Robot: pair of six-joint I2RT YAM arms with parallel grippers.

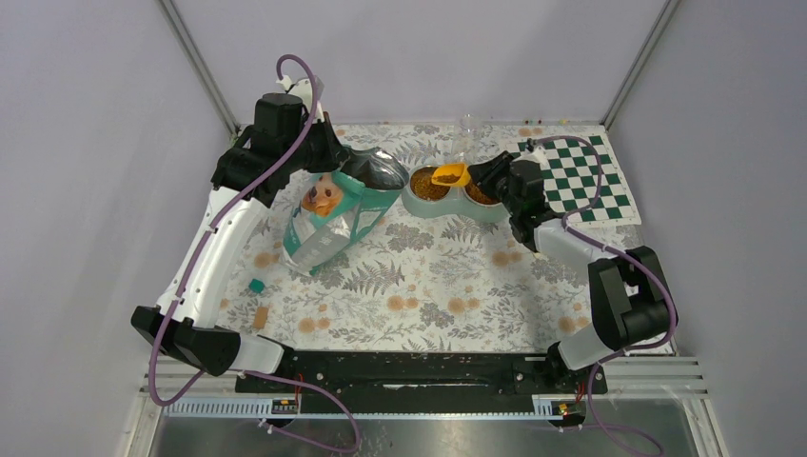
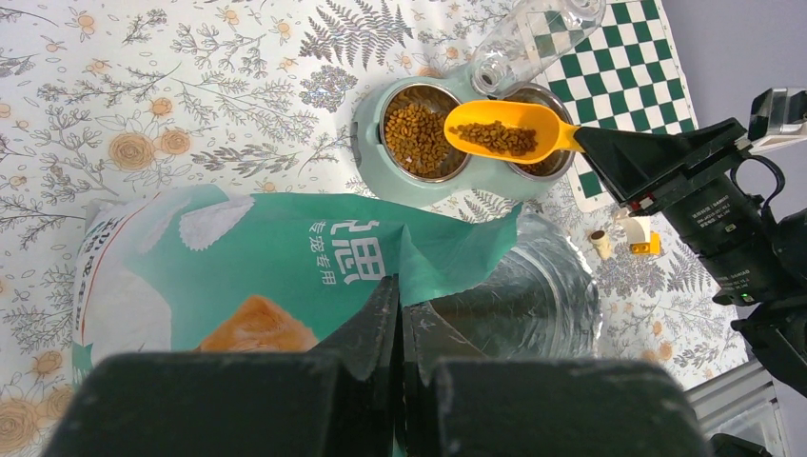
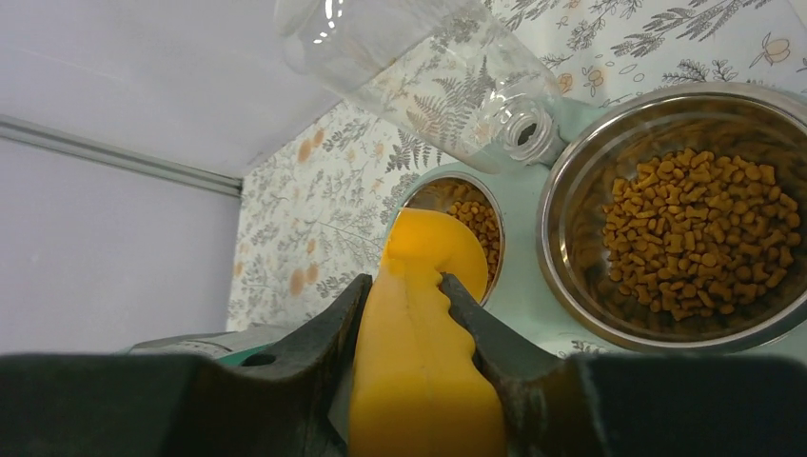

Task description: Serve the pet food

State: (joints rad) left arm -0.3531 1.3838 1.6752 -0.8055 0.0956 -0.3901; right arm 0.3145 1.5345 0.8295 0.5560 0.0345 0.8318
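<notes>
Brown pet food (image 2: 495, 136) lies in a yellow-orange scoop (image 2: 504, 129), held level above the teal double feeder (image 2: 366, 133), over the gap between its two steel bowls. Both bowls hold more kibble (image 3: 690, 233). My right gripper (image 3: 404, 286) is shut on the scoop's handle (image 3: 428, 362). The teal bag (image 1: 333, 214) with a golden dog picture leans open to the left of the feeder. My left gripper (image 2: 400, 290) is shut on the bag's rim (image 2: 447, 252), keeping the mouth open. The bag's silver inside shows; its contents are hidden.
A clear plastic bottle (image 1: 465, 133) stands tilted at the feeder's far side. A green-and-white chessboard mat (image 1: 576, 181) lies at the right. A small teal block (image 1: 256, 285) and a tan piece (image 1: 261, 316) lie near the left arm.
</notes>
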